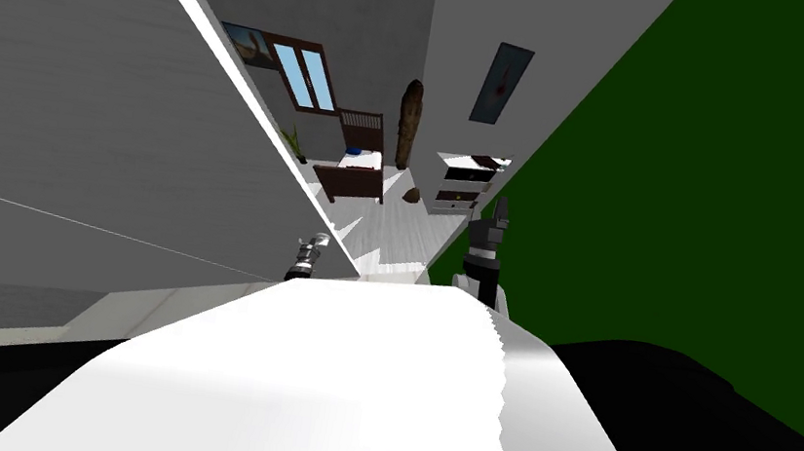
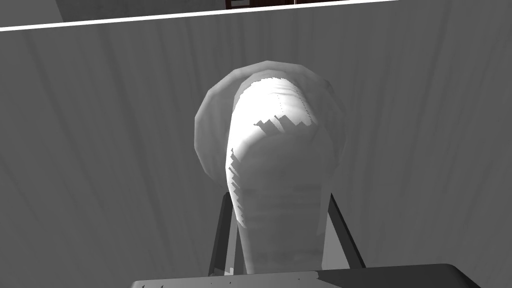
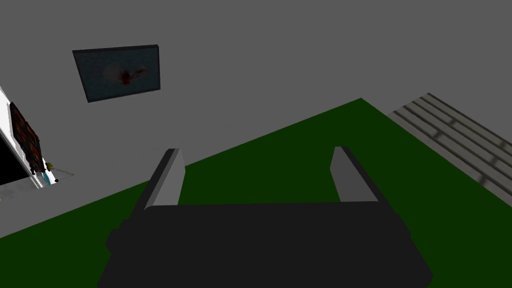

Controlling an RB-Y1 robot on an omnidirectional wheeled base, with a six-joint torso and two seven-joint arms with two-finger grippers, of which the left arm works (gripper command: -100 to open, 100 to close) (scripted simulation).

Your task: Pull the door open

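Your left gripper (image 2: 278,205) was closed on the pale door handle (image 2: 274,150), its thin fingers (image 2: 220,240) pressing the handle's two sides just off the face of the grey door (image 2: 100,150). From the head view the door looked already swung some way off its frame, with a bedroom showing past its free edge. The handle was rounded and looked smooth, so you risked the blades sliding off its end if you pulled straight back while the door swung on its arc. You stood close to the door, so it could also have met your chest. Your right gripper (image 3: 257,154) was spread wide and held nothing, beyond the door's free edge by the green wall (image 1: 733,235), possibly within the door's sweep.
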